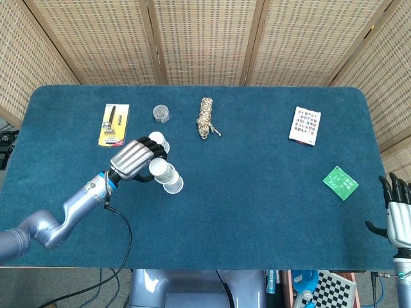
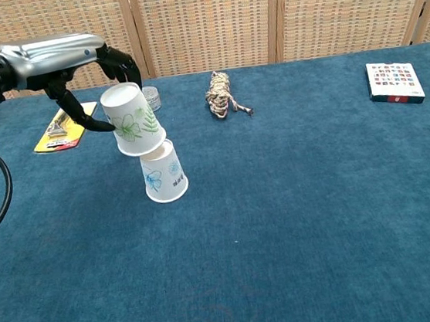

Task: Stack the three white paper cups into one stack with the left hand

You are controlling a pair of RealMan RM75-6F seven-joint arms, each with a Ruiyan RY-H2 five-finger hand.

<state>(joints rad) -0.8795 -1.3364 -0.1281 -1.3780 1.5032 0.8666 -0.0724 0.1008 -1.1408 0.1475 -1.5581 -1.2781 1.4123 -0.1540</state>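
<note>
My left hand (image 1: 131,160) (image 2: 56,59) holds a white paper cup with green leaves (image 2: 133,127) (image 1: 159,168) upside down and tilted in the air. Its rim hangs just above and left of a second upside-down cup with a blue print (image 2: 164,174) (image 1: 173,187), which stands on the blue table. The third cup (image 1: 158,140) stands further back, touching or just behind the fingers in the head view and hidden behind the held cup in the chest view. My right hand (image 1: 398,215) hangs open past the table's near right corner.
Along the far side lie a yellow razor pack (image 1: 113,124) (image 2: 60,128), a small round tin (image 1: 160,113) (image 2: 150,98), a coil of rope (image 1: 205,117) (image 2: 223,94) and a card box (image 1: 304,125) (image 2: 395,81). A green packet (image 1: 340,183) lies at the right.
</note>
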